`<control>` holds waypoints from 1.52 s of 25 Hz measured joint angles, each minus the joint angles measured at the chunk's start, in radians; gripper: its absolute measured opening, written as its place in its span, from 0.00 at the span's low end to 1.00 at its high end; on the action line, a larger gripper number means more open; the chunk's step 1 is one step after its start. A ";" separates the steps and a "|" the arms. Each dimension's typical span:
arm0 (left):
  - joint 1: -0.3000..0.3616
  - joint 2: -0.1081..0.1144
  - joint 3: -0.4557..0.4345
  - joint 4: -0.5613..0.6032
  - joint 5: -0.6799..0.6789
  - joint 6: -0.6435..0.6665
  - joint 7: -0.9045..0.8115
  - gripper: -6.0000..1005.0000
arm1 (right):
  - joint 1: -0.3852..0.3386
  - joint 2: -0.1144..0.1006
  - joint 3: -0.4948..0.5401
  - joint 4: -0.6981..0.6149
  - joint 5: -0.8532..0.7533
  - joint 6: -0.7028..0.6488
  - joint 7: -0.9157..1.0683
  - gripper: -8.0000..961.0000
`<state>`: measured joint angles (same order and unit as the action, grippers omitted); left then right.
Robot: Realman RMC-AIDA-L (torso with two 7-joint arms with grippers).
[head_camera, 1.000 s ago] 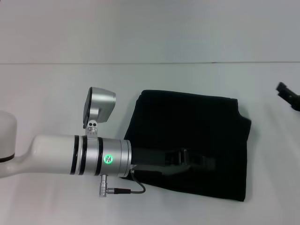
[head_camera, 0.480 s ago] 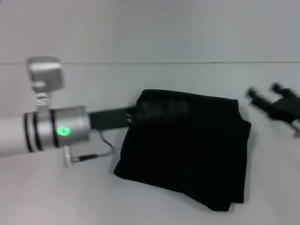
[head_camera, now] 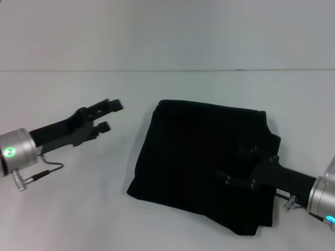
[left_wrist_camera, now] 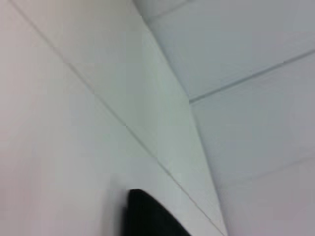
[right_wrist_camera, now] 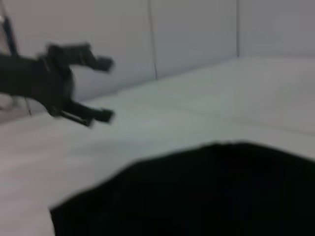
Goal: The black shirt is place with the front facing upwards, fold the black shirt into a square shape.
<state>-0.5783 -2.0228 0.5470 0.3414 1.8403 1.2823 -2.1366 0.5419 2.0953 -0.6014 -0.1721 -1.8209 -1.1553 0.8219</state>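
The black shirt (head_camera: 193, 146) lies folded into a rough rectangle on the white table, with no lettering showing. It also fills the lower part of the right wrist view (right_wrist_camera: 206, 196). My left gripper (head_camera: 112, 115) is open and empty, well above the table to the left of the shirt and apart from it. It also shows in the right wrist view (right_wrist_camera: 101, 91). My right gripper (head_camera: 235, 164) reaches in from the lower right over the shirt's right half, with its jaws apart and holding nothing. A dark shape (left_wrist_camera: 147, 216) shows in the left wrist view; I cannot tell what it is.
The white table (head_camera: 78, 209) spreads on all sides of the shirt. A seam line (head_camera: 167, 70) runs across the table behind the shirt.
My left arm has drawn back off the shirt to the left and its gripper now stands open beside it. My right gripper has come in from the right edge over the shirt.
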 joint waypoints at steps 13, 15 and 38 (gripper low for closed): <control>-0.052 0.062 0.045 -0.005 0.192 0.027 -0.222 0.95 | -0.008 -0.007 0.046 -0.019 0.011 0.059 0.010 0.98; -0.065 0.062 0.046 -0.006 0.195 0.039 -0.241 0.95 | -0.018 -0.008 0.047 -0.033 0.011 0.006 0.012 0.98; -0.178 -0.019 0.177 -0.040 0.208 -0.216 -0.367 0.88 | -0.127 -0.015 0.021 -0.136 -0.127 -0.297 0.019 0.98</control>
<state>-0.7560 -2.0415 0.7241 0.3017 2.0479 1.0661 -2.5040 0.4149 2.0806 -0.5799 -0.3084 -1.9482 -1.4519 0.8408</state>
